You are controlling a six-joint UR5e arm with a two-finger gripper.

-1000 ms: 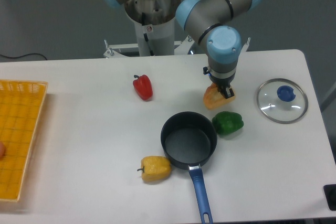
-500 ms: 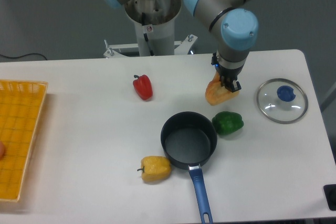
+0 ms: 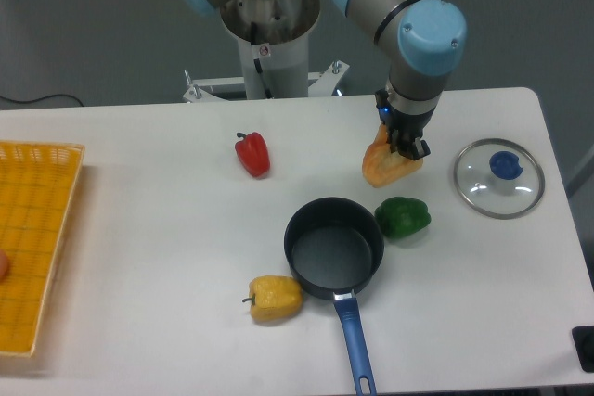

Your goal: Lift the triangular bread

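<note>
The triangular bread (image 3: 384, 167) is an orange-tan wedge, held a little above the white table right of centre. My gripper (image 3: 403, 144) comes down from above and is shut on the bread's upper right part. The fingertips are visible in front of the bread. Below the bread lies a green bell pepper (image 3: 403, 217).
A black pot with a blue handle (image 3: 334, 249) sits in front of the bread. A yellow bell pepper (image 3: 275, 298) lies left of the pot, and a red pepper (image 3: 252, 154) further back. A glass lid (image 3: 498, 178) is at the right and a yellow basket (image 3: 32, 243) at the left edge.
The arm has risen and shifted slightly right with the bread in its grip; the bread has lifted off the table. Everything else stayed put.
</note>
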